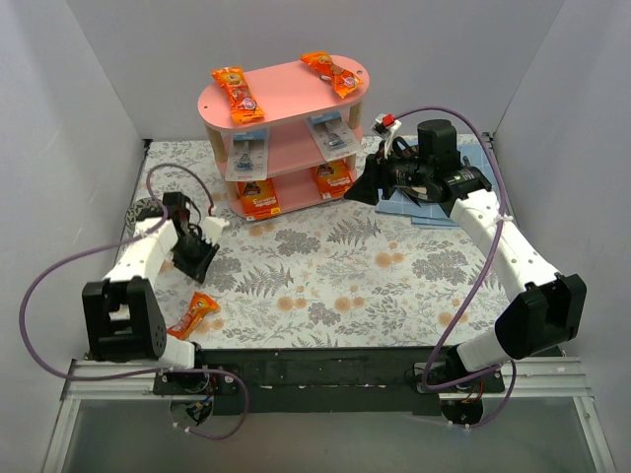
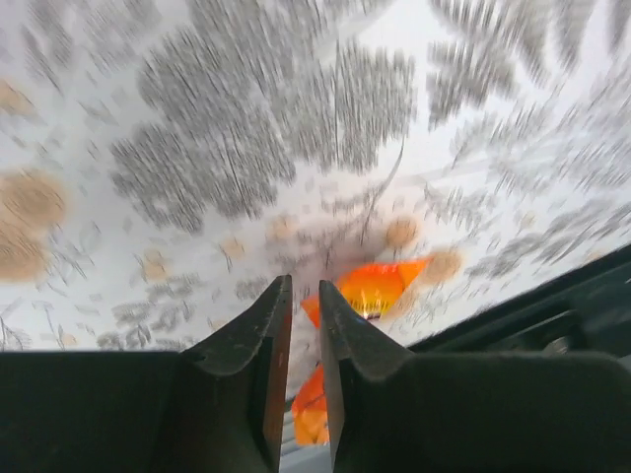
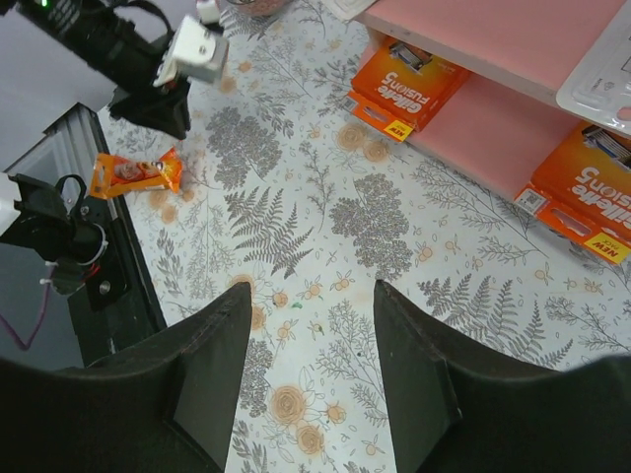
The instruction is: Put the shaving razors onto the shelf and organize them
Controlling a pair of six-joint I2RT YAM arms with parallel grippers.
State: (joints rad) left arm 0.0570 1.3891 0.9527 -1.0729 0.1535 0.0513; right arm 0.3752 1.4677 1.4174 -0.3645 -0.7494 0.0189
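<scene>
Left tool (image 2: 305, 288) nearly clenched, empty; right tool (image 3: 311, 292) released, empty. Orange razor bag (image 1: 194, 313) lies on worktop (image 1: 394, 286) by my left base, well apart from shelf (image 1: 286, 87). Risk: descending this narrow, jaws shove bag off edge.

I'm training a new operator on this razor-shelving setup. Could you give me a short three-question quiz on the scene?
1. How many razor packs sit on the shelf?
2. True or false: the right gripper is holding a pack.
3. Where does the loose orange bag lie? A) on the table near the left arm's base B) between the right gripper's fingers C) on the shelf's middle board
Key: 1) six, two per board; 2) false, it is open and empty; 3) A.
</scene>
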